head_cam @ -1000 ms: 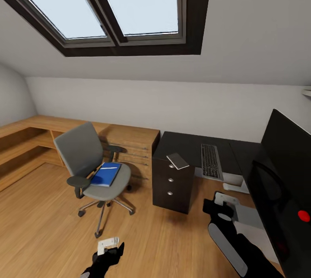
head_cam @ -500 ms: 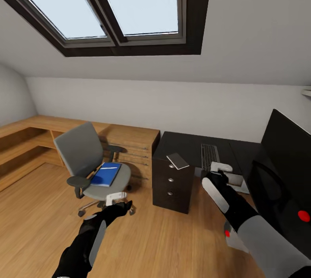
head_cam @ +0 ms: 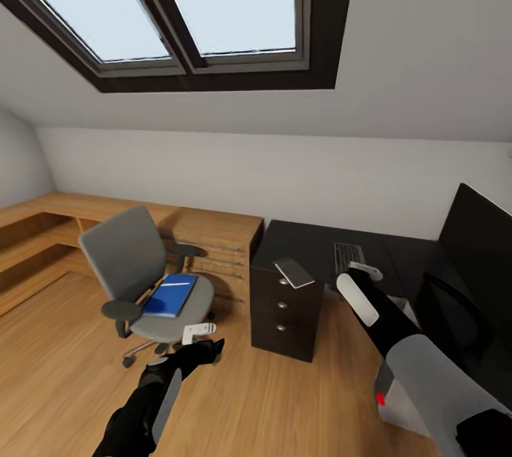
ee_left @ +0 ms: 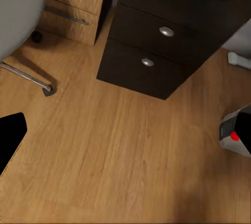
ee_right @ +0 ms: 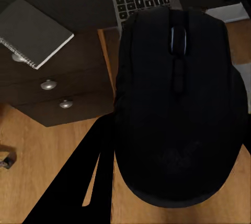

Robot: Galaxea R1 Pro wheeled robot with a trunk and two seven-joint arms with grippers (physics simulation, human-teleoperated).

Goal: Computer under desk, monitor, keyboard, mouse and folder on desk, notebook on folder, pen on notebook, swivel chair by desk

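Note:
My right gripper [head_cam: 364, 272] hangs just in front of the black desk [head_cam: 306, 240] near the keyboard [head_cam: 348, 255], shut on the black mouse [ee_right: 178, 104]. A grey notebook [head_cam: 294, 273] lies on the desk's corner above the drawer unit [head_cam: 283, 315]. The monitor [head_cam: 483, 251] stands at the far right. On the floor near the desk sits the grey computer [head_cam: 390, 394] with its red light. The blue folder [head_cam: 171, 295] lies on the seat of the grey swivel chair [head_cam: 124, 254], left of the desk. My left gripper [head_cam: 199, 332] is open in the air, just right of the chair seat.
A low light-wood cabinet [head_cam: 213, 229] runs along the back wall behind the chair. A skylight [head_cam: 213, 2] is set in the sloped ceiling. Wood plank floor [ee_left: 120, 151] lies between the chair and the drawer unit.
Both arms have risen and reached forward. The right gripper with the mouse went from mid-air in front of the desk up towards the keyboard. The camera has shifted slightly.

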